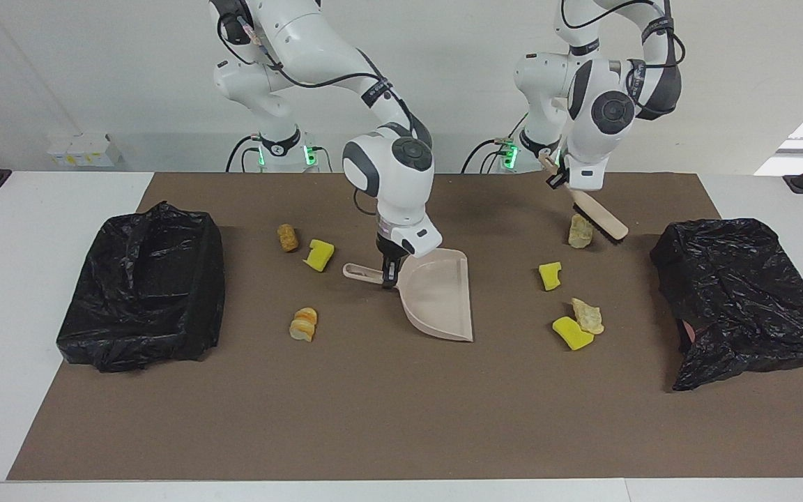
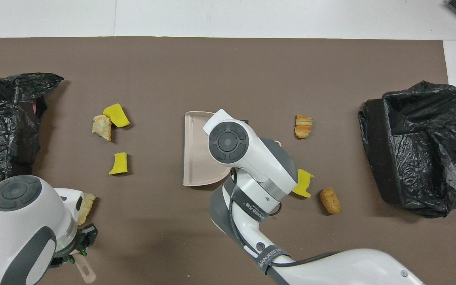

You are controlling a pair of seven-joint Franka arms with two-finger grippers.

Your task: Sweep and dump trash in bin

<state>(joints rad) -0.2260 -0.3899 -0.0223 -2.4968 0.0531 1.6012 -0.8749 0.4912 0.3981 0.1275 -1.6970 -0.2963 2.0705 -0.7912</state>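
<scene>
A white table (image 1: pixel 39 209) under a plain white wall carries a matte brown mat (image 1: pixel 401 418). Crinkled, glossy black plastic lines two bins: one (image 1: pixel 140 286) at the right arm's end, one (image 1: pixel 743 293) at the left arm's end.

The trash lies loose on the mat: porous yellow sponge chunks (image 1: pixel 550 275) (image 1: pixel 571 332) (image 1: pixel 318 254) and crusty bread-like lumps (image 1: pixel 587 315) (image 1: pixel 580 231) (image 1: pixel 303 323) (image 1: pixel 288 238).

The right gripper (image 1: pixel 389 279) is clamped on the handle of the smooth beige dustpan (image 1: pixel 438 296), mid-mat between the scraps. The left gripper (image 1: pixel 560 177) is closed on the beige brush (image 1: pixel 600 219), its black bristles raised beside the pale lump nearest the robots.
</scene>
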